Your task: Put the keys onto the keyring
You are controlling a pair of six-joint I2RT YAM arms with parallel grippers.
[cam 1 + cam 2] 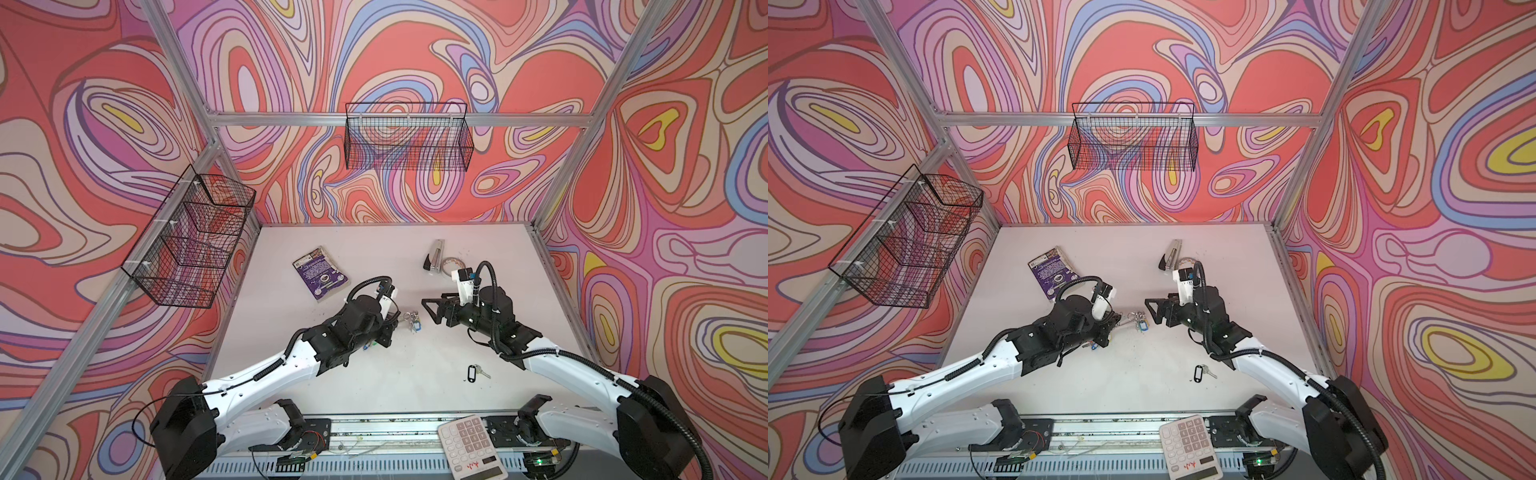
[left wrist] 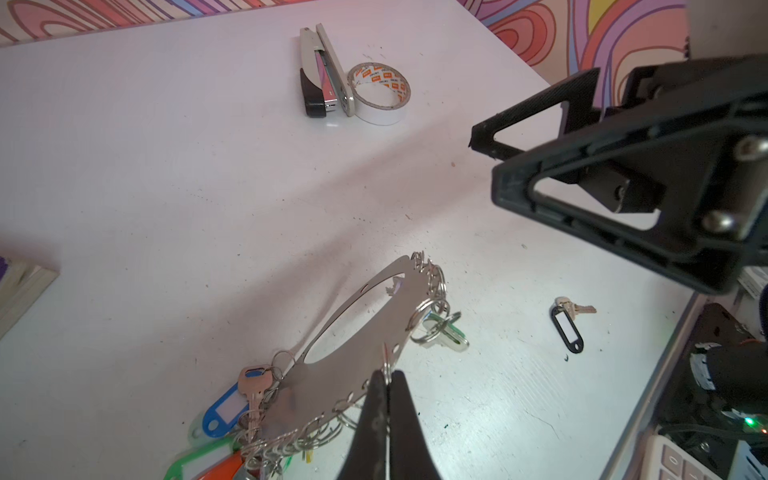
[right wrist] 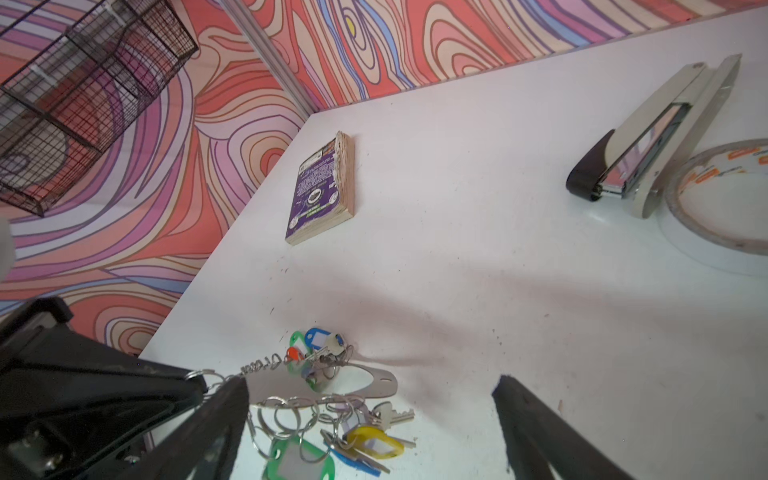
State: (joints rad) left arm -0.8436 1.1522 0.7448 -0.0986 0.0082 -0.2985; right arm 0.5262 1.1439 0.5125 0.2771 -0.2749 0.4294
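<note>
In both top views the left tool (image 1: 392,324) was clamped shut on the keyring (image 1: 409,320) at the middle of the surface (image 1: 374,382). The right tool (image 1: 429,311) hung wide open just right of it. The loose key lay flat, nearer and further right, well apart.

From the left wrist, the grip sat on the keyring's rim, which was tilted up. From the right wrist, coloured tags (image 3: 376,442) dangled beneath.

The key looked light, thin and slippery. I'd pinch the stiff black tag across its 2 long sides.
</note>
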